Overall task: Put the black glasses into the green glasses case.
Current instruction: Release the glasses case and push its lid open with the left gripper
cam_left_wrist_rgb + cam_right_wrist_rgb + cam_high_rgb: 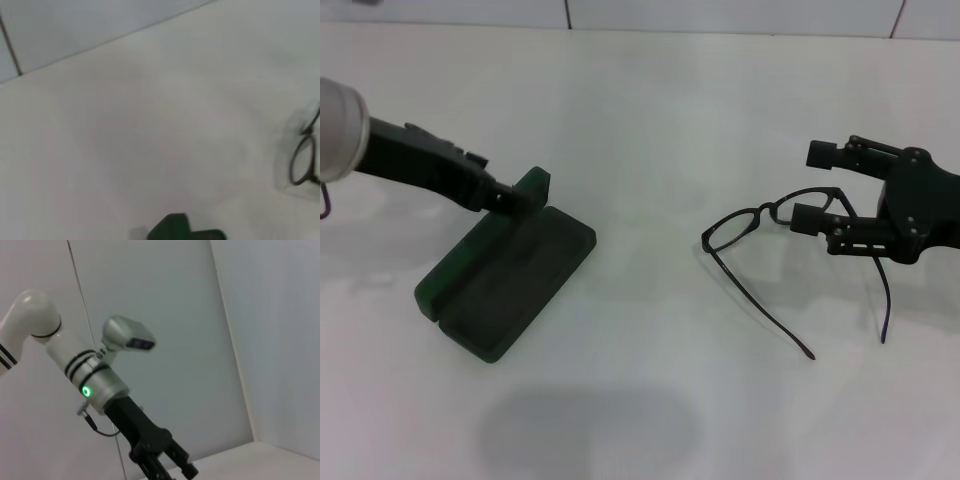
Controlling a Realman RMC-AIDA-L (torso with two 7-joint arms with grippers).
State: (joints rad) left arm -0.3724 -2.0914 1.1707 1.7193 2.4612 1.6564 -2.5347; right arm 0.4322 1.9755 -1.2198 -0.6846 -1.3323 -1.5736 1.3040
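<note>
The thin black-framed glasses (pixel 775 215) with clear oval lenses can slip or twist, because the right gripper (pixel 817 186) meets only the slim frame at its right lens; both fingers stand spread, nothing is clamped. The dark green rectangular hard case (pixel 507 277) lies open, well apart on the white table (pixel 650 120). The left gripper (pixel 508 199) reaches down above its lid; its fingers are open.

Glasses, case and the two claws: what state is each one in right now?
Glasses: unfolded, on the table, one end below the right claw.
Case: open, lying flat, nothing inside.
Left claw: above the case's lid.
Right claw: open, above the glasses' frame.
</note>
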